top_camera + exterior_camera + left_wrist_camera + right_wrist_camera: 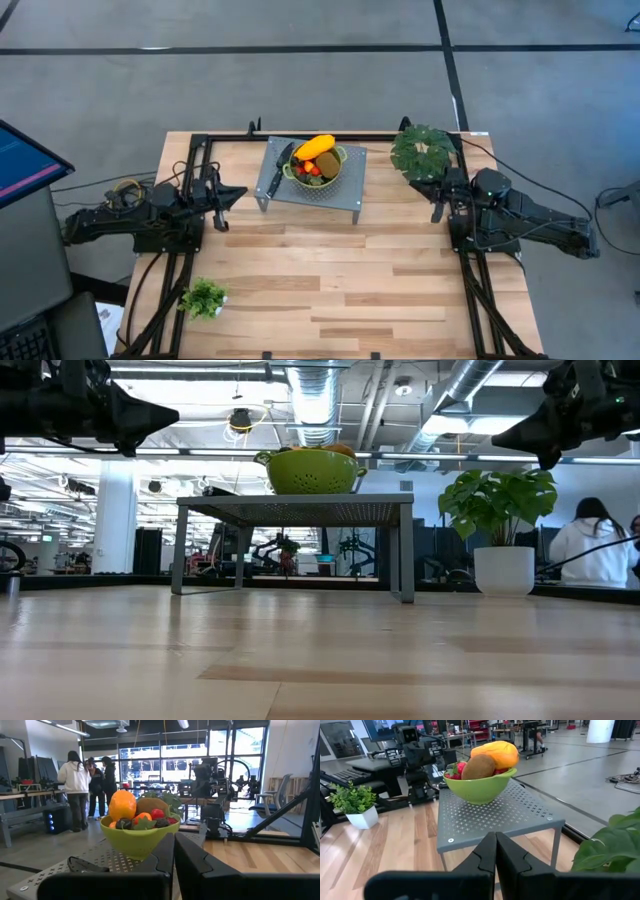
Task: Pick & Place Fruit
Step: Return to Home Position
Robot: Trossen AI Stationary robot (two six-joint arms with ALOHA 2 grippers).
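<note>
I have my left gripper (174, 851) and right gripper (496, 847) both raised and closed (arms folded, facing each other).

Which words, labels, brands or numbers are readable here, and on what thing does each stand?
None can be read.
Screen at the high view's left edge: marks too small to read.
Green bowl, grey shelf, left gripper, right gripper: no text seen.

Your right gripper (495, 838) is closed. At twelve o'clock from it, the green bowl (481, 790) stands on the grey shelf (495, 822) and holds the yellow-orange fruit (496, 752) and kiwi (478, 767).
</note>
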